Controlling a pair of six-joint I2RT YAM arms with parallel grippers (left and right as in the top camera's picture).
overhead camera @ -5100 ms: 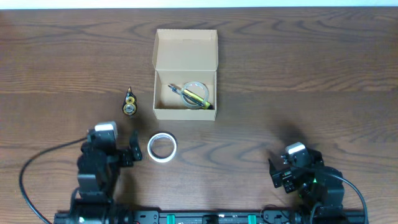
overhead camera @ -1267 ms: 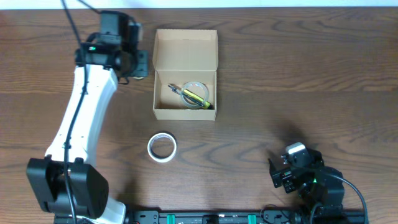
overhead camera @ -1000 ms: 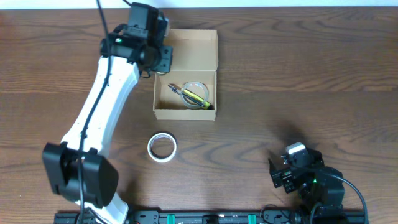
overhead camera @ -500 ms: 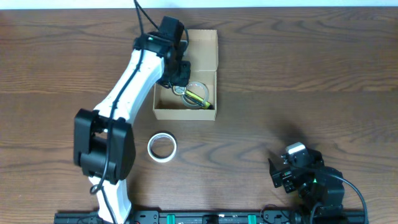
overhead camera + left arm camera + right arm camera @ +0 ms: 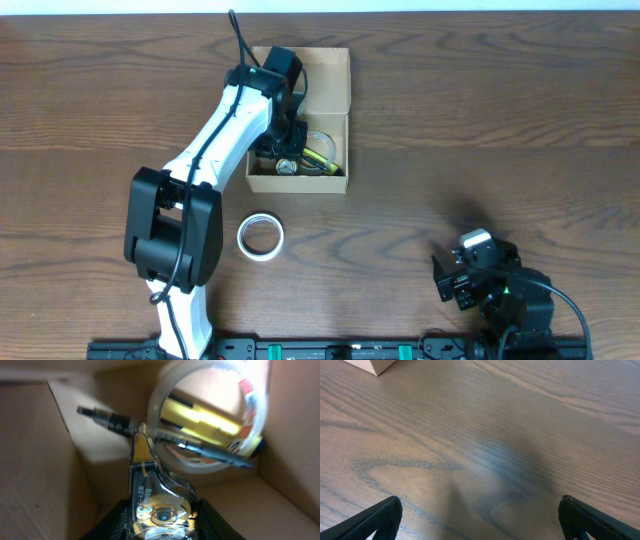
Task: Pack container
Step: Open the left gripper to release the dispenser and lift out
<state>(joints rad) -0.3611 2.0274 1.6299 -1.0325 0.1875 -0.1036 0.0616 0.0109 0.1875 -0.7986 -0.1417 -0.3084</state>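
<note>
The container (image 5: 326,80) is a tan cardboard box with its flap lid standing open at the back. My left gripper (image 5: 285,160) reaches down into it, shut on a clear tape dispenser (image 5: 287,167) with gold wheels. In the left wrist view the dispenser (image 5: 150,495) sits between my jaws (image 5: 161,516), its tip close to a clear tape roll (image 5: 255,400). A yellow pen (image 5: 210,420) and a black pen (image 5: 107,417) lie under that roll against the box wall (image 5: 35,475). My right gripper (image 5: 462,280) rests open at the near right.
A white tape roll (image 5: 261,237) lies flat on the wooden table in front of the box. The right wrist view has bare wood between the open right gripper (image 5: 480,520) fingers and a box corner (image 5: 375,365) at the top left.
My left arm swung from the table's left side across to the box and lowered the dispenser inside it. The right arm has not moved.
</note>
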